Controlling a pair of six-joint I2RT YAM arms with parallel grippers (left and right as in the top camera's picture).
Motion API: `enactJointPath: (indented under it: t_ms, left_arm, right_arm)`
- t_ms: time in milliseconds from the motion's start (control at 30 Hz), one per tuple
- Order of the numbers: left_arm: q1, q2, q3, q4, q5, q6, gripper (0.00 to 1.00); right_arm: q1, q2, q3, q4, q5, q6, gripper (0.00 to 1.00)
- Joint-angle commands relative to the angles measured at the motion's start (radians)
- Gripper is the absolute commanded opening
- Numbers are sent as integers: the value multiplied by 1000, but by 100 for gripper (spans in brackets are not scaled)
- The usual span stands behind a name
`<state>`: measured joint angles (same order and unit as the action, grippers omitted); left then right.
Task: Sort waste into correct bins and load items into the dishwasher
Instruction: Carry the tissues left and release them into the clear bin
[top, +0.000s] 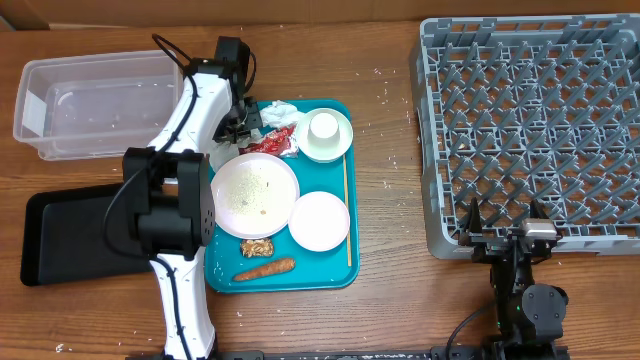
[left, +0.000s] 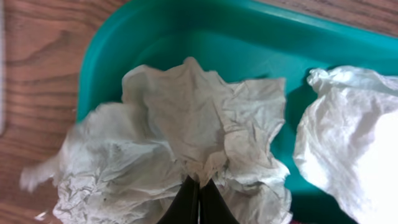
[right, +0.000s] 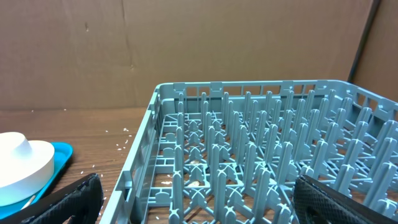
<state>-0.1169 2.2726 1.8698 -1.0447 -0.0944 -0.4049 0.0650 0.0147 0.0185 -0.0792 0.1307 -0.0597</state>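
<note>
My left gripper (left: 199, 185) is shut on a fold of the crumpled white napkin (left: 186, 118) at the far left corner of the teal tray (left: 205, 31). From overhead, this gripper (top: 245, 118) sits beside the napkin (top: 280, 111), with the red wrapper (top: 276, 141) just in front. Also on the tray are a large plate (top: 255, 193) with rice grains, a smaller plate (top: 319, 220), a bowl (top: 340, 146) holding a cup (top: 324, 126), a wooden stick (top: 347, 210), a nut lump (top: 257, 246) and a carrot (top: 265, 269). My right gripper (right: 199, 205) stands open at the near edge of the grey dish rack (top: 530, 130).
A clear tub (top: 95, 100) stands at the back left, and a flat black tray (top: 70, 235) lies in front of it. A second crumpled white piece (left: 348, 149) lies right of the held napkin. Rice grains are scattered on the wood between tray and rack.
</note>
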Motion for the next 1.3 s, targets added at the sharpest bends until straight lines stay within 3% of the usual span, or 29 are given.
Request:
enactJointPath:
  t_ms: [0, 233, 333, 500, 800, 833, 867, 900, 933, 1267]
  left_arm:
    - [6, -37, 168, -55, -52, 9, 4]
    - [6, -91, 445, -135, -52, 8, 4]
    - [8, -107, 510, -132, -121, 8, 4]
    - [51, -116, 546, -100, -283, -25, 4]
    - [253, -81, 541, -38, -216, -56, 5]
    - [274, -73, 541, -37, -193, -56, 13]
    - [298, -66, 540, -38, -150, -56, 35]
    - [316, -59, 540, -43, -108, -56, 74]
    - [331, -57, 540, -53, -68, -56, 100]
    - [383, -55, 540, -298, 237, -35, 100]
  right_arm:
    - [-5, -12, -10, 6, -1, 4, 100]
    - [-5, -12, -10, 6, -1, 4, 100]
    - [-5, -12, -10, 6, -1, 4, 100]
    - [-5, -12, -10, 6, -1, 4, 100]
    - [-5, -12, -10, 6, -1, 4, 100]
    - [-5, -12, -10, 6, -1, 4, 100]
    - [-5, -12, -10, 6, -1, 4, 100]
    - [-5, -12, -10, 6, -1, 4, 100]
    - [-5, -12, -10, 6, -1, 4, 100]
    - [-5, -12, -10, 6, -1, 4, 100]
